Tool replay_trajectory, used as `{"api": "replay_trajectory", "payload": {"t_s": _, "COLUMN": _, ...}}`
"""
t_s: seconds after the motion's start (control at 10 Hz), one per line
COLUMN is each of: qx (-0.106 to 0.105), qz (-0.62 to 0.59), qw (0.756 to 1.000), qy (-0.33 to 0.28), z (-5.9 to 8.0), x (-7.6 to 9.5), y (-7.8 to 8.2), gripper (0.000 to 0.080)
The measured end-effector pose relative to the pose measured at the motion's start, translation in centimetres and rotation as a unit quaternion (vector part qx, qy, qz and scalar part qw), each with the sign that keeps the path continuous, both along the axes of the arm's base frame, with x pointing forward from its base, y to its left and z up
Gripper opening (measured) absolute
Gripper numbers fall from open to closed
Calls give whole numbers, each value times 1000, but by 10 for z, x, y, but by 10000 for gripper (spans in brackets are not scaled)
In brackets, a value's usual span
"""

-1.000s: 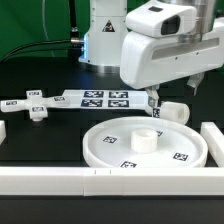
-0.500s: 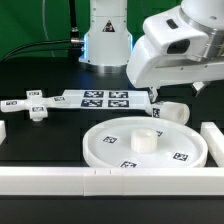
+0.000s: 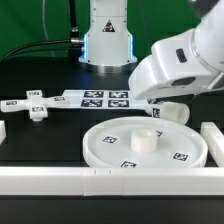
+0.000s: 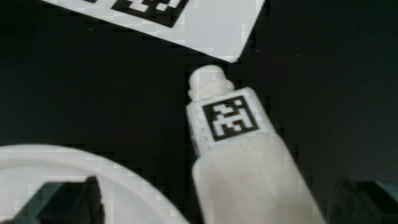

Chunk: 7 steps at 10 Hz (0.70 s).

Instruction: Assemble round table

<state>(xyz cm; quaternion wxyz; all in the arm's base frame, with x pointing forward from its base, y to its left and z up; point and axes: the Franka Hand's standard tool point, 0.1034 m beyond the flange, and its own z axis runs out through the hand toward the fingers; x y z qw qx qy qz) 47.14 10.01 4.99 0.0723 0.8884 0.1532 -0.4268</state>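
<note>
The large white rimmed disc lies flat with its central hub up. The short cylinder leg lies on its side just behind the disc, toward the exterior view's right. In the wrist view the leg shows a square tag. My gripper is open, its dark fingers wide apart on either side of the leg, with gaps to it. In the exterior view the tilted hand hides the fingertips. The small flat foot piece lies at the exterior view's left.
The marker board lies behind the disc and also shows in the wrist view. White border bars run along the front and at the exterior view's right. The disc's rim is close beside the leg.
The hand has swung toward the exterior view's right and tilted over, with the wrist now leaning low above the leg. The leg, disc and foot piece have not moved.
</note>
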Motion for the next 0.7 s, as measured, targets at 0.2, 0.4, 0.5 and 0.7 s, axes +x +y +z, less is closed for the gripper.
{"api": "replay_trajectory", "payload": {"t_s": 0.2, "qx": -21, "qz": 10, "qw": 998, "qy": 65, "z": -9, "x": -2, "y": 8, "gripper": 649}}
{"api": "replay_trajectory", "payload": {"t_s": 0.4, "qx": -24, "qz": 9, "qw": 997, "qy": 72, "z": -14, "x": -1, "y": 9, "gripper": 649}}
{"api": "replay_trajectory", "payload": {"t_s": 0.5, "qx": -24, "qz": 11, "qw": 997, "qy": 69, "z": -18, "x": -2, "y": 11, "gripper": 649}}
{"api": "replay_trajectory", "payload": {"t_s": 0.7, "qx": -26, "qz": 13, "qw": 998, "qy": 59, "z": -27, "x": -4, "y": 16, "gripper": 649}}
